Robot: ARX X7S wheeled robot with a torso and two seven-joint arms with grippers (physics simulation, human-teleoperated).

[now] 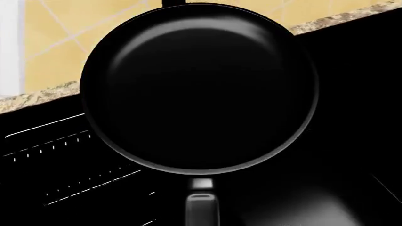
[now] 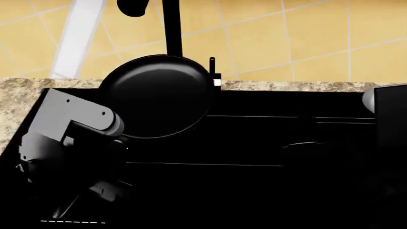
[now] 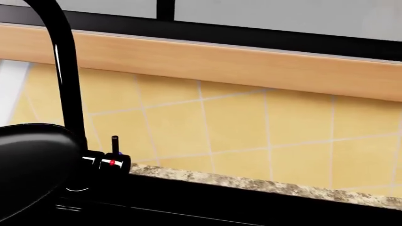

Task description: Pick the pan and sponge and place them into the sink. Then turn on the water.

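The glossy black pan (image 1: 199, 89) hangs in the air over the black sink (image 2: 286, 133), in front of the tall faucet (image 2: 171, 28). Its handle (image 1: 202, 209) runs back out of the left wrist view toward my left gripper, whose fingers stay out of that frame. In the head view the pan (image 2: 156, 95) sits at the end of my left arm (image 2: 70, 119). My right arm (image 2: 389, 119) enters at the right edge; its fingers are lost against the black basin. The sponge is out of view. No water runs from the faucet (image 3: 63, 70).
The faucet's lever base with a red dot (image 3: 113, 162) stands on the speckled counter rim (image 3: 264, 186) behind the sink. Ridged drainboard lines (image 1: 63, 141) lie under the pan's left side. A yellow tiled wall (image 2: 305, 43) rises close behind.
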